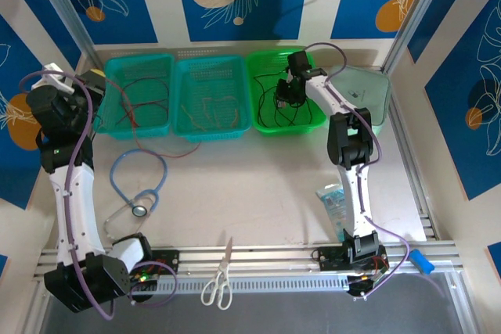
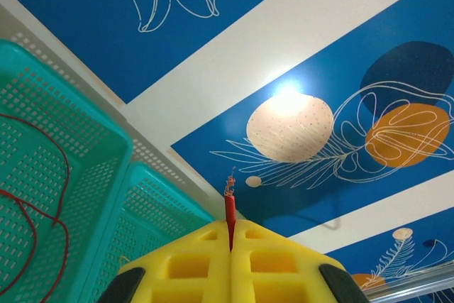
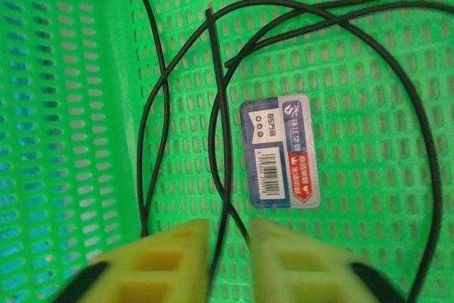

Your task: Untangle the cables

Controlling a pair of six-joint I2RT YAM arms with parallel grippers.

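Observation:
My left gripper is shut on the frayed end of the red cable, raised beside the left teal basket. In the top view that gripper is at the basket's left rim. The red cable runs through the basket and out over the table. A yellowish cable lies curled in the middle teal basket. My right gripper hangs open low inside the green basket. A strand of the black cable runs loosely through the gap between its fingers.
A light-blue stethoscope lies on the table in front of the baskets. Scissors rest on the front rail. A plastic packet lies by the right arm, and a grey lid sits right of the green basket. A barcode label marks its floor.

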